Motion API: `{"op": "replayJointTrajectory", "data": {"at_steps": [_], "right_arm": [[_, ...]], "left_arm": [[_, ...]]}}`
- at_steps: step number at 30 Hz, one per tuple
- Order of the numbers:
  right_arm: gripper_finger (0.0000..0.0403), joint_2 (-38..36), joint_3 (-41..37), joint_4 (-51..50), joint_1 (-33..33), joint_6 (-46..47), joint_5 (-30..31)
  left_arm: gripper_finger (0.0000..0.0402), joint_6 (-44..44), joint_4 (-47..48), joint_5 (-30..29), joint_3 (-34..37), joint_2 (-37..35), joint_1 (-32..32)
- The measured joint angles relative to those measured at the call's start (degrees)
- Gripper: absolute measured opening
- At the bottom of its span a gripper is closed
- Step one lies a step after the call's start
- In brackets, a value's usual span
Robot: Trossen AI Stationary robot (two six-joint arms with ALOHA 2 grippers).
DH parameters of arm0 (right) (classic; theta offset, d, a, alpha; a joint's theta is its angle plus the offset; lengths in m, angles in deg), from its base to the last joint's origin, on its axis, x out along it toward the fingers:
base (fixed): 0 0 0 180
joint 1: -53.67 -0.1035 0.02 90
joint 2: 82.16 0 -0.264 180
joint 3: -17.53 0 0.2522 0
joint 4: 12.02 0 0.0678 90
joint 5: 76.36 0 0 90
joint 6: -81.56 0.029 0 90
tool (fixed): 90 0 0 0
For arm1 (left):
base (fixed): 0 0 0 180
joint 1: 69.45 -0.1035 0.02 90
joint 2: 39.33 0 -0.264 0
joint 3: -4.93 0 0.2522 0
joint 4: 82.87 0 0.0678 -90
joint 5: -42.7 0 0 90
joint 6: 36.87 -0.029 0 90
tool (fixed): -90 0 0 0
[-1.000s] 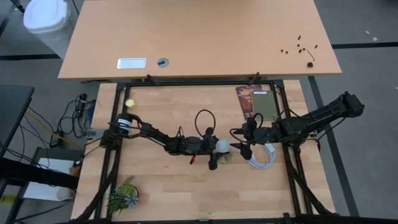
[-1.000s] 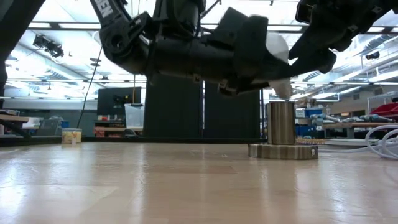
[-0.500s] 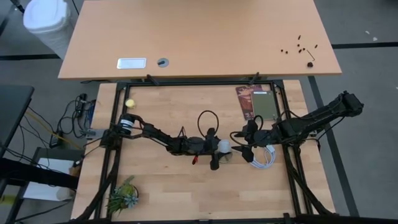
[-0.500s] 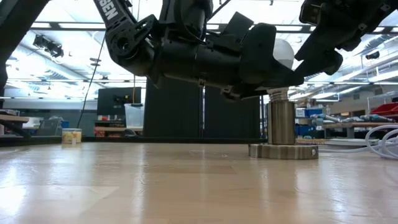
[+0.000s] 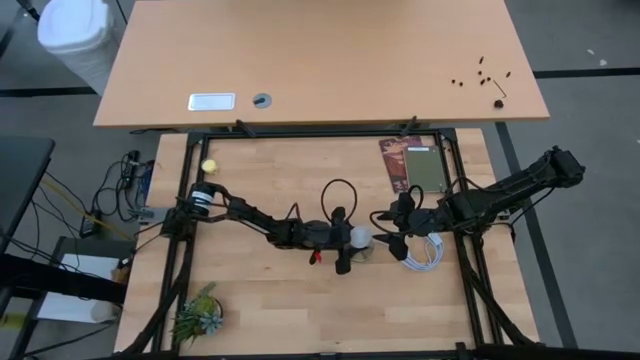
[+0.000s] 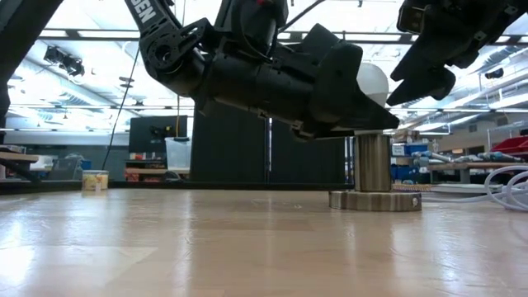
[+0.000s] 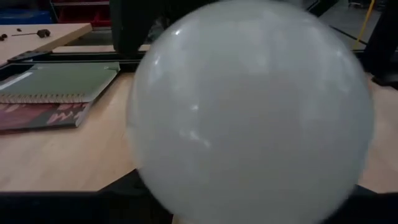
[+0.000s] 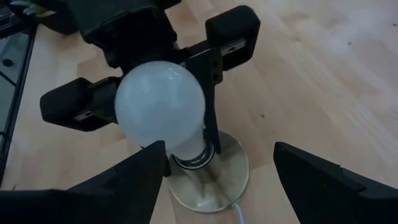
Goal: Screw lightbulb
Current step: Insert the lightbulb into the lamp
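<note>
Bare wood lies open around the socket base (image 8: 211,177) near table centre. The left gripper (image 5: 345,240), reaching from nine o'clock, clamps the lightbulb (image 5: 359,237) upright on it. The right gripper (image 5: 384,226) waits at three o'clock, fingers spread wide.

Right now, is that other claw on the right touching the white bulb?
Apart. The right wrist view shows the right gripper open, both fingers clear of the lightbulb, with bare table between; the left gripper holds it.
</note>
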Motion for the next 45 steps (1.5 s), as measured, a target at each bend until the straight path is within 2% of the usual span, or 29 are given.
{"op": "replayJointTrajectory", "data": {"at_steps": [7,15,23,30,38,45], "right_arm": [[0.0309,0.00,0.00,-0.02,0.00,-1.00,0.62],[0.0309,0.00,0.00,-0.17,0.00,-1.46,0.79],[0.0309,0.00,0.00,-0.48,0.00,-2.61,0.61],[0.0309,0.00,0.00,-1.14,0.16,-3.03,0.31],[0.0309,-0.11,0.00,-1.85,0.17,-2.65,-0.07],[0.0309,-0.39,0.00,-1.98,0.56,-2.91,-0.28]], "left_arm": [[0.0217,-0.16,0.24,0.29,0.00,0.00,0.03],[0.0264,-0.20,0.68,0.89,0.00,-0.02,0.07],[0.0299,0.88,17.09,1.16,-6.59,-1.44,0.00],[0.0304,-3.29,22.19,1.29,-9.11,-1.42,-0.02],[0.0303,-3.14,23.62,1.10,-9.11,-2.69,-0.50],[0.0303,-3.09,29.44,1.52,-9.14,-4.62,-0.38]]}}
